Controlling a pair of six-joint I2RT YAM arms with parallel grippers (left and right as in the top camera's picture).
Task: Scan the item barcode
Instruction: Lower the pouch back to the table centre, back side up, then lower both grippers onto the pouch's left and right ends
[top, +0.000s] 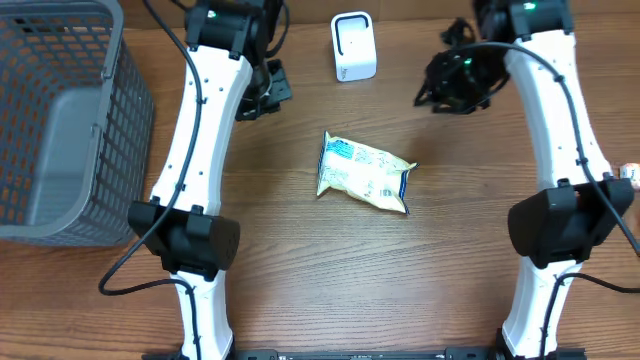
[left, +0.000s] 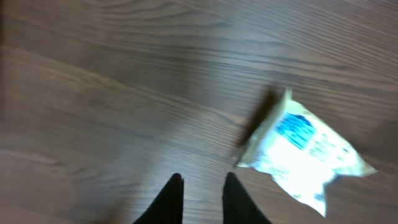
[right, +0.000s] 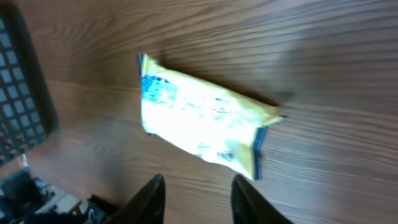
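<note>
The item, a yellow and white packet (top: 365, 173) with blue print, lies flat on the wooden table near the middle. A white scanner (top: 353, 46) stands at the back, beyond the packet. My left gripper (top: 265, 90) hovers at the back left; in its wrist view the fingertips (left: 204, 177) stand a narrow gap apart over bare wood, with the packet (left: 305, 152) off to the right. My right gripper (top: 455, 85) hangs at the back right. Its jaws (right: 198, 179) are open and hold nothing, with the packet (right: 199, 127) just ahead of them. No barcode can be made out.
A grey mesh basket (top: 60, 130) stands at the table's left side, and its corner (right: 18, 106) shows in the right wrist view. Both white arms reach from the front edge along either side of the packet.
</note>
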